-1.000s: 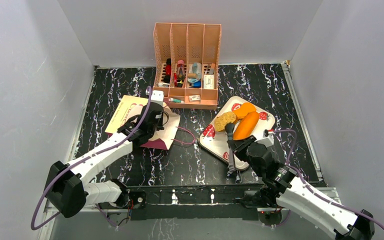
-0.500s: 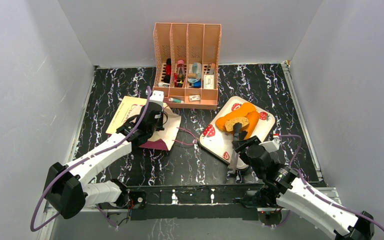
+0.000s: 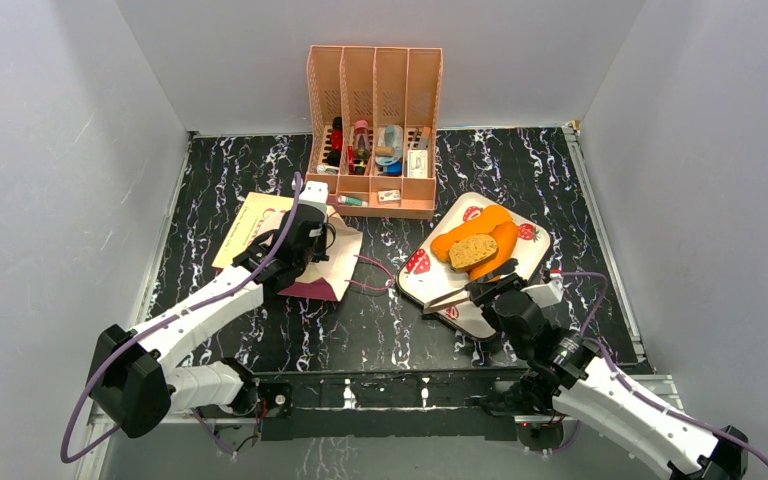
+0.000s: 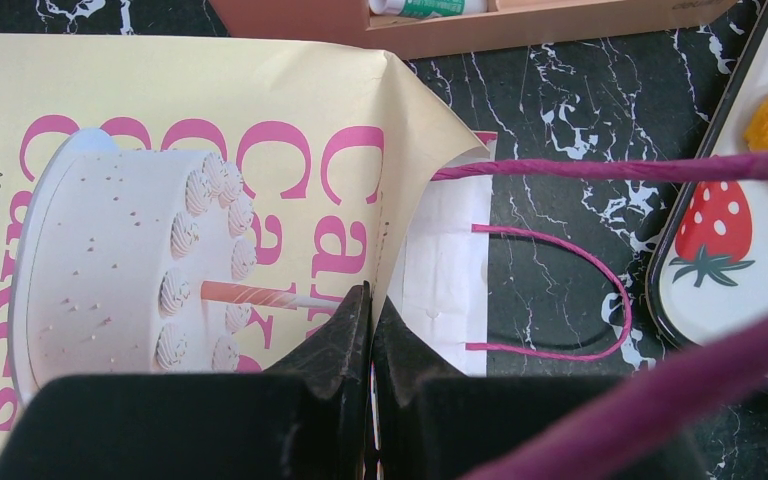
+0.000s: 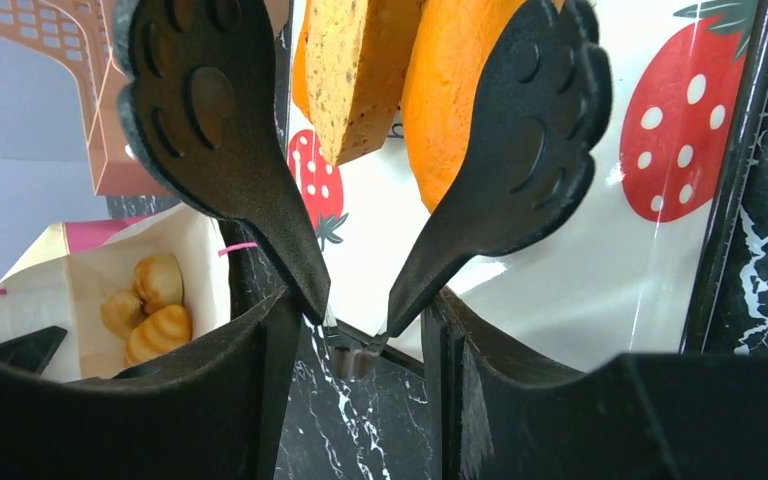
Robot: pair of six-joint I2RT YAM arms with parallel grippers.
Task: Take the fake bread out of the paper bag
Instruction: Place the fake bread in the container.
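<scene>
The left gripper [image 4: 370,320] is clamped on the paper bag [image 4: 210,110], seemingly holding its mouth open because a croissant [image 5: 155,305] lies inside, while the right gripper [image 3: 465,293] holds open, empty tongs over the tray [image 3: 435,278] (loaves [image 3: 485,220] and slice [image 3: 473,250] already there).

Black white-veined marble table [image 3: 390,320]; plain grey walls [image 3: 230,60] behind, left, right of table; even, soft light.

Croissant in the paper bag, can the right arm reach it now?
Probably yes: the right gripper holds open, empty tongs, and the left gripper holds the bag mouth open toward it, croissant showing inside.
</scene>
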